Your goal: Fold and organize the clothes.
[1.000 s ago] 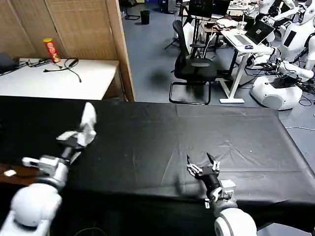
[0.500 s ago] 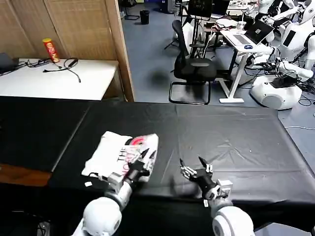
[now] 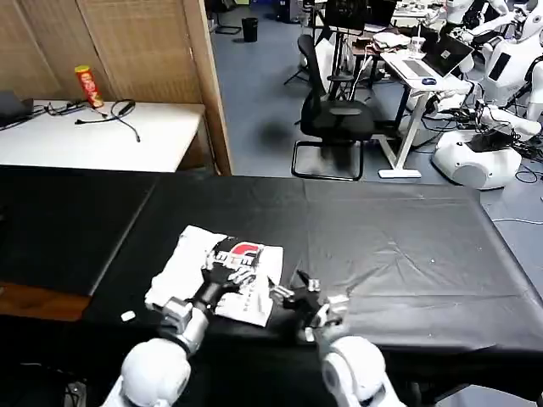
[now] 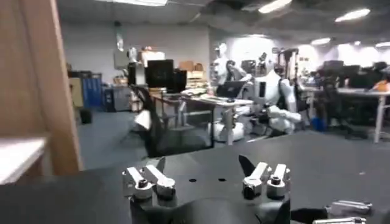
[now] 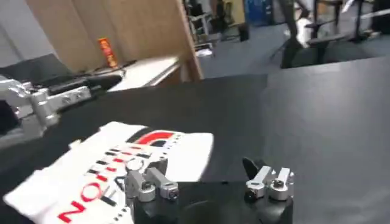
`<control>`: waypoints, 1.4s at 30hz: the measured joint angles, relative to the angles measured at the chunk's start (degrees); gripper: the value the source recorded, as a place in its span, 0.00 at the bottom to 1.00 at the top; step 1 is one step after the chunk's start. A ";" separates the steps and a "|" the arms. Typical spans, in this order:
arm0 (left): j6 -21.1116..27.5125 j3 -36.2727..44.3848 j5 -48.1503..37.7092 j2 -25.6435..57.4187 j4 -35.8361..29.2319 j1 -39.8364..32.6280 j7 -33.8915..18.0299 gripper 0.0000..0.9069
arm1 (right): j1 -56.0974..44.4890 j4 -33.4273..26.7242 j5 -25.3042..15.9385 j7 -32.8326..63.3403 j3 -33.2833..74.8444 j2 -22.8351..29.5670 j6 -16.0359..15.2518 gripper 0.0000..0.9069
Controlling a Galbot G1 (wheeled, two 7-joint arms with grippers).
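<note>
Head view puts my left gripper (image 3: 227, 273) spread wide over the folded white T-shirt (image 3: 193, 270), not touching it, my right gripper (image 3: 290, 292) open just beside.

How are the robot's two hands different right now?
The left gripper is over the white T-shirt; the right gripper is beside it, over the black tablecloth. The left points away from the robot; the right points sideways at the shirt. Both are open.
</note>
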 joint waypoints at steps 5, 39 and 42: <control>-0.02 -1.60 -0.82 0.45 -0.36 0.89 -0.01 0.97 | -0.01 -1.74 -0.01 0.75 -0.72 1.07 0.23 0.77; -2.60 -8.68 -2.78 -0.95 1.28 6.43 -2.08 0.97 | 4.48 -5.09 7.51 0.18 9.47 -7.45 -0.58 0.97; -2.20 -8.84 -3.49 -0.38 0.63 7.33 -4.02 0.97 | 2.72 -1.91 7.41 0.81 11.13 -8.18 -0.56 0.97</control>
